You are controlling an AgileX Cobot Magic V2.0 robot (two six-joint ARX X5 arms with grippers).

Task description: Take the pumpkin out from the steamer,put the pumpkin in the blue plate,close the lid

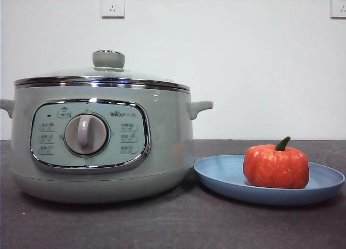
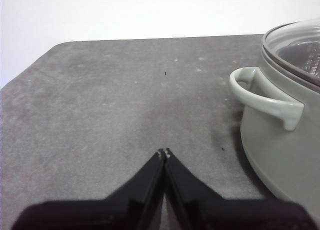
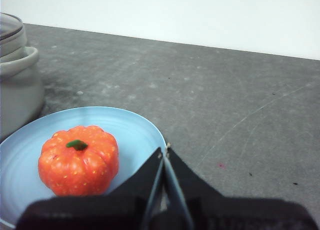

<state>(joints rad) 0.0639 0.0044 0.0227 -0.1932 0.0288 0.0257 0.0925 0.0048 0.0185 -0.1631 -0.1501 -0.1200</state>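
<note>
Small orange-red speckled toy pumpkin (image 1: 276, 166) with green stem sits upright on the wide light-blue shallow plate (image 1: 224, 176), toward its right half in the front view. Plate lies on the dark grey table (image 1: 162, 222), its rim just beside the large sage-green electric steamer (image 1: 102, 141). Round glass lid (image 1: 102, 76) with chrome band and green knob rests closed on the steamer. Left gripper (image 2: 164, 152): jaws pressed together, empty, over bare table near the steamer's side handle (image 2: 265, 97). Right gripper (image 3: 164, 150): jaws together, empty, at the plate's edge beside the pumpkin.
</note>
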